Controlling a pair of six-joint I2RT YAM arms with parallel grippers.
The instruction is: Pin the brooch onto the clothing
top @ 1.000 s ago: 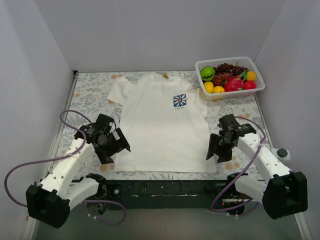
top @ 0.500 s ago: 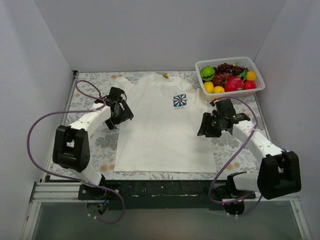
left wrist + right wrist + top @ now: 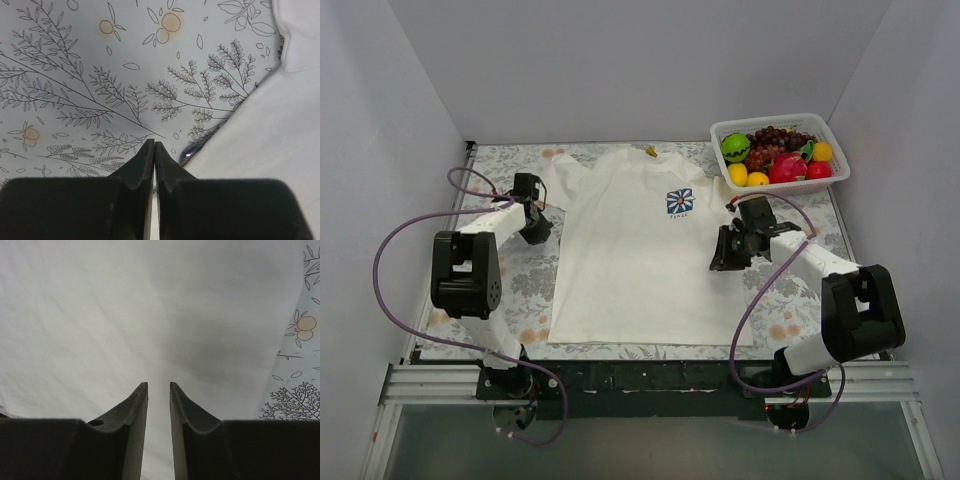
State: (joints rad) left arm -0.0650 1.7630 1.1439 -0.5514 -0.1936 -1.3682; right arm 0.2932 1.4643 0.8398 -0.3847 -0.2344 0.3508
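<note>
Reaching stage: just left of the shirt [image 3: 640, 260], below its sleeve, the left pincer [image 3: 154, 146] is pressed shut and empty over the counter [image 3: 500, 200]. The brooch [image 3: 650, 151], apparently the gold speck at the shirt's collar, lies unpicked. Fetching it likely comes next, across open fabric. The right pincer [image 3: 158, 386], parted a crack and empty, hovers over the shirt's right edge, with the basket [image 3: 790, 187] crowding the space beyond the right sleeve.
</note>
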